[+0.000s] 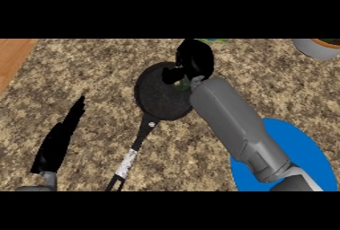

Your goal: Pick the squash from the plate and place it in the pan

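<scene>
while curled round the green squash (174, 77) above the pan (158, 96) at upper middle, right hand (194, 58) clamped. looks small, hard, smooth; best gripped round the middle. left hand (60, 139) flat, lower left.

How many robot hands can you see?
2. The left hand rests open at the lower left, fingers up. The right hand is curled over the pan's far edge, near the top middle.

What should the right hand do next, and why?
Probably lower a little and open its fingers: the right hand is curled round the squash right over the pan, and the blue plate holds nothing visible.
</scene>
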### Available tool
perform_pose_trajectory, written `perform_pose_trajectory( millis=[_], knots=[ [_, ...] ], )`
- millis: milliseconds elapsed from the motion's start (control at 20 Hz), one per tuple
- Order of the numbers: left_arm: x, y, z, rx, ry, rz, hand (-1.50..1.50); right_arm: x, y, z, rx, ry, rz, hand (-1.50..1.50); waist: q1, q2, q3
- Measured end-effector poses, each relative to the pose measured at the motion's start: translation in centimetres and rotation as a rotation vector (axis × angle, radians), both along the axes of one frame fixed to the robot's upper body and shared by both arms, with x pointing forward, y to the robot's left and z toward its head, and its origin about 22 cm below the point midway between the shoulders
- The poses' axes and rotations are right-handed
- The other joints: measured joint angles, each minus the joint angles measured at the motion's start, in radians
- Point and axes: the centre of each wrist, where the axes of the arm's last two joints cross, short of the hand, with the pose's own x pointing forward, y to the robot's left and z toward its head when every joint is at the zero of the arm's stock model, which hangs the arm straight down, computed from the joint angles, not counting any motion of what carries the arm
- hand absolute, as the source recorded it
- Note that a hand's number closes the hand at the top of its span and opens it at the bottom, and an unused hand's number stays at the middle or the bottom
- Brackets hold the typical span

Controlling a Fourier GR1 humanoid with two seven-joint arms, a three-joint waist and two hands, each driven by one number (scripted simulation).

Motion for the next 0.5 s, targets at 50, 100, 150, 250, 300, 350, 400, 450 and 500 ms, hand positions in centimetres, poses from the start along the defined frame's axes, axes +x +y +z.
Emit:
perform_pose_trajectory(
  millis=[50,100,150,250,300,350,400,450,500],
  knots=[
    [0.1,-0.3,0.1,-0.001,0.000,-0.010,0.00,0.3,0.1,-0.3,-0.017,0.018,0.005,1.50,0.007,0.002,0.000],
    [0.1,-0.6,0.2,-0.001,-0.001,-0.015,0.00,0.4,0.0,-0.9,-0.040,0.044,0.020,1.50,0.014,0.003,0.000],
    [0.1,-0.7,0.2,-0.002,-0.005,-0.024,0.00,0.5,-0.1,-1.1,-0.032,0.068,0.030,1.50,0.023,0.006,0.000],
    [0.1,-1.2,0.0,-0.004,-0.012,-0.040,0.00,0.7,-0.7,-1.8,0.062,0.132,0.001,-1.50,0.039,0.011,0.001],
    [0.2,-1.4,0.1,-0.005,-0.014,-0.047,0.00,0.8,-1.1,-2.1,0.111,0.167,-0.016,-1.50,0.045,0.012,0.001],
    [0.3,-1.5,0.1,-0.005,-0.015,-0.054,0.00,0.9,-1.5,-2.6,0.156,0.200,-0.036,-1.50,0.052,0.014,0.001],
    [0.4,-1.6,0.1,-0.006,-0.015,-0.056,0.00,1.0,-1.7,-2.9,0.200,0.226,-0.049,-1.50,0.056,0.016,0.002],
    [0.6,-1.8,0.2,-0.008,-0.016,-0.059,0.00,1.0,-1.9,-3.1,0.245,0.243,-0.056,-1.50,0.057,0.016,0.002],
    [0.7,-1.7,0.3,-0.005,-0.016,-0.062,0.00,1.0,-2.2,-3.4,0.289,0.251,-0.064,-1.50,0.061,0.017,0.002]
  ],
)
